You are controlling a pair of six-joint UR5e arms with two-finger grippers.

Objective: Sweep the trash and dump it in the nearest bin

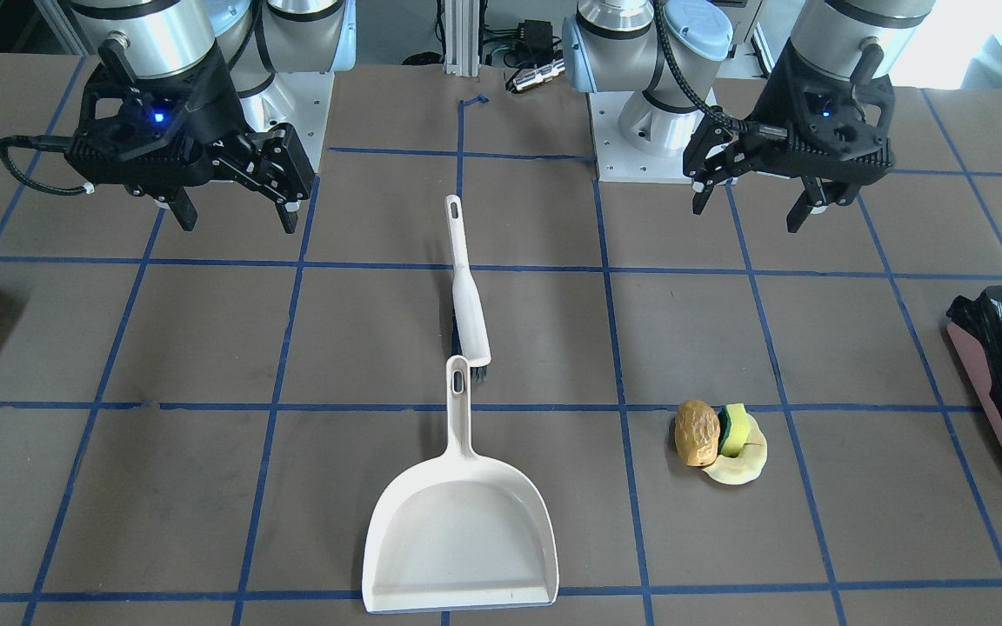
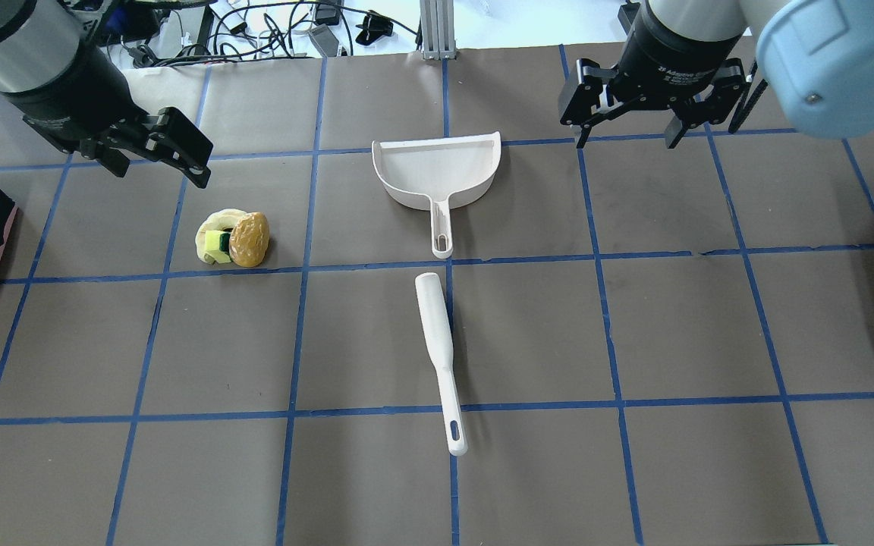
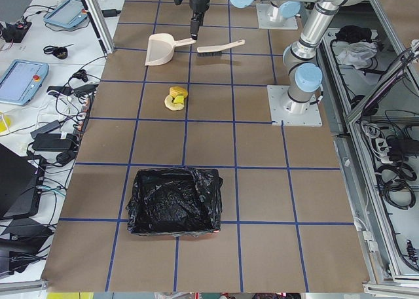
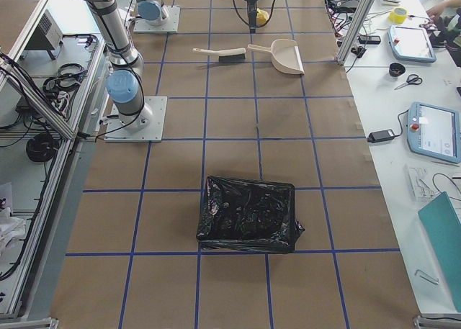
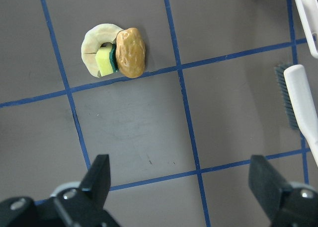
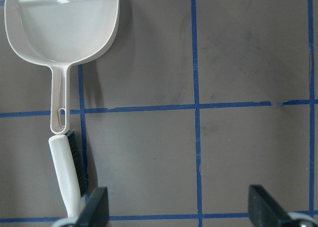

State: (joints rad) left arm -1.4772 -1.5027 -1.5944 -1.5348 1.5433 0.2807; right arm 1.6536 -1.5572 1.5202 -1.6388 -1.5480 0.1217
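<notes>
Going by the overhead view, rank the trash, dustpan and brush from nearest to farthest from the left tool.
1. trash, just beside the left tool, on the table's left.
2. dustpan, centre, far side.
3. brush, centre, nearer the robot.

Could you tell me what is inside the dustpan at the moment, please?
Nothing: the dustpan shows only its bare white floor. The trash lies apart from it on the table, not yet swept. Whatever is beneath the pan is covered.

No legible text in any view. White lettering (image 2: 668,73) on the black collar (image 2: 699,53) just above the right gripper (image 2: 625,139): too small to read.
</notes>
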